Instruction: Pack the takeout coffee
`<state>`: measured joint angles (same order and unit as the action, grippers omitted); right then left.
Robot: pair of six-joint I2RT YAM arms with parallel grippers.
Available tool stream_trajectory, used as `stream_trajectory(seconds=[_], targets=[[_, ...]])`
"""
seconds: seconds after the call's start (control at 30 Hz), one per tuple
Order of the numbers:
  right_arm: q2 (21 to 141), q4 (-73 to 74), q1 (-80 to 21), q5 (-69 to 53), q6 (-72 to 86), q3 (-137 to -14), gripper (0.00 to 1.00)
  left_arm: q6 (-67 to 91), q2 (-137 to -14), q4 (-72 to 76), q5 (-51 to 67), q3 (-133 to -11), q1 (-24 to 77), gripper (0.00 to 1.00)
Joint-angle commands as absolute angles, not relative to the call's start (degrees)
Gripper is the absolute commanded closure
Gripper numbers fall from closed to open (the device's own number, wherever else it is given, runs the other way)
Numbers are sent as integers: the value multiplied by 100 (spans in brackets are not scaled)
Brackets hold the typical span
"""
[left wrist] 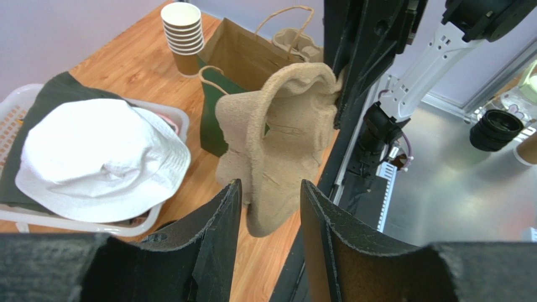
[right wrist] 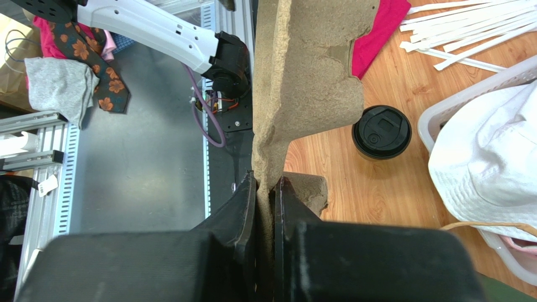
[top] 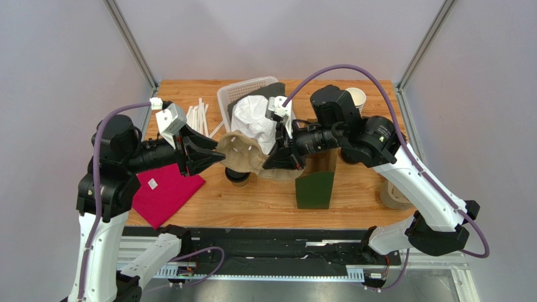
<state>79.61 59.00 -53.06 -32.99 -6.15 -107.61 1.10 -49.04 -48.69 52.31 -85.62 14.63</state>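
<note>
The right gripper point(right wrist: 266, 182) is clamped tight on one edge of a pulp cup carrier point(right wrist: 309, 75), holding it up on edge above the worktop point(top: 252, 207). The left gripper point(left wrist: 270, 185) stands partly spread, with a finger on either side of the carrier's opposite edge. Whether they touch it cannot be told. The coffee cup point(right wrist: 381, 132), lid on, stands upright on the worktop below and between the two grippers, apart from the carrier, which hides part of it from above. An open paper bag point(top: 315, 182) stands just under the right gripper's arm. Beyond both grippers sits a basket point(top: 239, 88) holding a white hat point(top: 255, 119). Open wood lies between the cup and the near edge.
</note>
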Motion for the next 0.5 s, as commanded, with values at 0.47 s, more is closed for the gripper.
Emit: stream_trajectory(seconds=[0.47], targets=[[7699,5520,-5282,-3516,-457,-10705,100,1037,-4860,-3225,6284,-7972,1107,66]])
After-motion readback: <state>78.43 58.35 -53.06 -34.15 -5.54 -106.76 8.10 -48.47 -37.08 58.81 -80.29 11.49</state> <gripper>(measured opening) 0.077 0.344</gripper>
